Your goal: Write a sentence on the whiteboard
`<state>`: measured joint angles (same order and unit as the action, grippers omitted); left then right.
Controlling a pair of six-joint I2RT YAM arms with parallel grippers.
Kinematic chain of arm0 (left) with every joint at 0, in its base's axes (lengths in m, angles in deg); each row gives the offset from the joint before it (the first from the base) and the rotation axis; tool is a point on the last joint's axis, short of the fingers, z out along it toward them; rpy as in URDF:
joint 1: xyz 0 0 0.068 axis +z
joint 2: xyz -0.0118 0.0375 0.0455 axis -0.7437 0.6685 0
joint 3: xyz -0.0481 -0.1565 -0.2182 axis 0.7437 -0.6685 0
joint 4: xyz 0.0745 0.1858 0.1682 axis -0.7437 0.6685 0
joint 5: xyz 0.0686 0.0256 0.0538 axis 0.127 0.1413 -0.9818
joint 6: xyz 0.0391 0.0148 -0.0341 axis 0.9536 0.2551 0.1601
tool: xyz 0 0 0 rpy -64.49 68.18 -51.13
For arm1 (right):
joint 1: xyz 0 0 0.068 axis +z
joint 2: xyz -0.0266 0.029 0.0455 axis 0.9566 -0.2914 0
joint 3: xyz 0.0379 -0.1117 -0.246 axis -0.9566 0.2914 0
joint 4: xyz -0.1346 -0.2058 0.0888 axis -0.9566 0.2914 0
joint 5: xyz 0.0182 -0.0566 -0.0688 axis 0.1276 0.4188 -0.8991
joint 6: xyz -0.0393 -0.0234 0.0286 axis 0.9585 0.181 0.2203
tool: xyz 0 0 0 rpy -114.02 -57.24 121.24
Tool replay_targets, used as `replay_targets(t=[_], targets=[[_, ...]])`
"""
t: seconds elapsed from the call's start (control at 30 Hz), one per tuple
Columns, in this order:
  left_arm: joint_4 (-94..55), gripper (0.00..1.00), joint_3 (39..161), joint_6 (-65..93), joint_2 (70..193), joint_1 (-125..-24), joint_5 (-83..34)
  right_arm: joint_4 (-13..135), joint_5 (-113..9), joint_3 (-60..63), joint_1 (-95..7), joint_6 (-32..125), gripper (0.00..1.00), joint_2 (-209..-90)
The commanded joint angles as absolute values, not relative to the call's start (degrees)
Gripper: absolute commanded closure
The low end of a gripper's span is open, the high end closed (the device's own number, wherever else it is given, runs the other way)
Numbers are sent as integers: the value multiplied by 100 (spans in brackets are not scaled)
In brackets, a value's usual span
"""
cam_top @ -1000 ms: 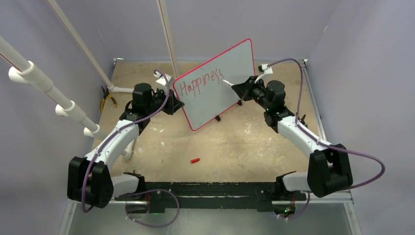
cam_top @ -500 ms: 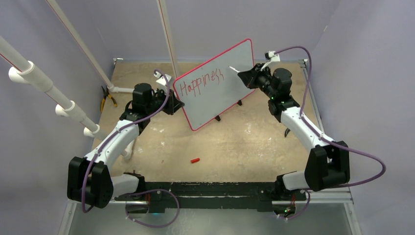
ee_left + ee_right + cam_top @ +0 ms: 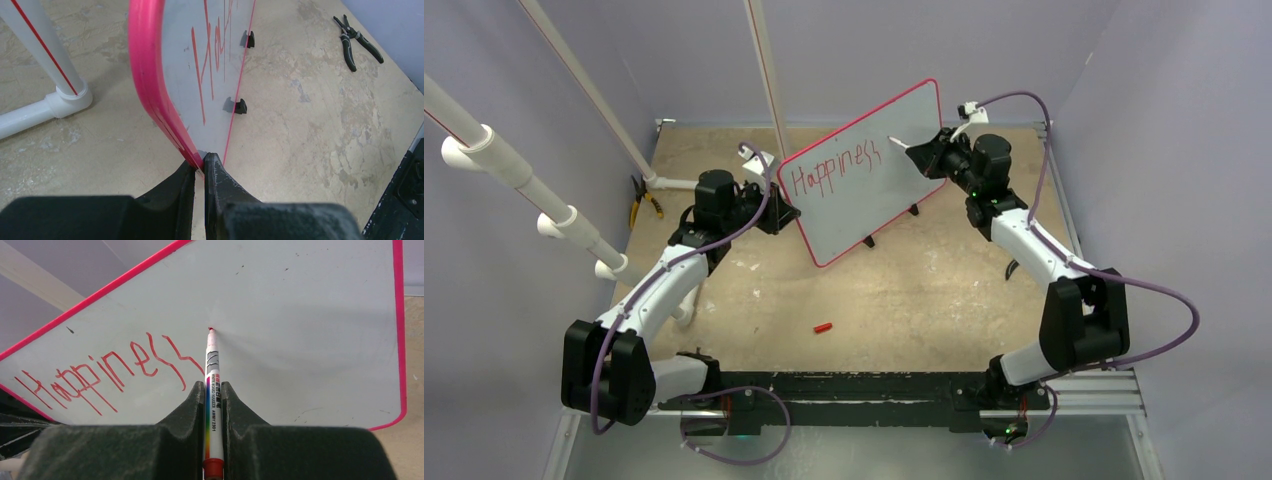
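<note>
A large pale grey-white whiteboard (image 3: 879, 205) with rounded corners and a thin red rim stands tilted on small black feet in the upper middle of the top view, on the sandy, worn table (image 3: 904, 290). The left pincer (image 3: 200, 167) is closed on the board's red edge at the bottom centre of its wrist view and seems to be steadying it. The right pincer (image 3: 214, 392) is clamped around a white marker (image 3: 212, 365) with a rainbow stripe. In the right wrist view its red tip appears to touch the bare surface just right of the last letter.

The red handwritten lettering (image 3: 836, 168) so far reads only "Happiness", one slanted word across the left part of the board. I judge the first word finished and the pen placed to begin the next. The rest of the sentence is not yet written, and the space to the right of the word and below it is blank. A small red piece (image 3: 823, 327), perhaps the pen's cap, lies on the table in the lower middle, well apart from the board.
</note>
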<state>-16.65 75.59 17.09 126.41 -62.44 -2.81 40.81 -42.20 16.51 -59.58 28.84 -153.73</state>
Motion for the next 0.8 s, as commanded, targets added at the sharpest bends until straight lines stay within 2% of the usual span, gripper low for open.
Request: replay_targets(t=[0.0, 0.77], targets=[[-1722, 100, 7622, 1929, 12713, -6343, -227, 3734, -4249, 1390, -5972, 2918, 100, -15357], [-1721, 100, 7624, 1922, 12687, -6376, -209, 3810, -4341, 2162, -5974, 2971, 100, -15161]])
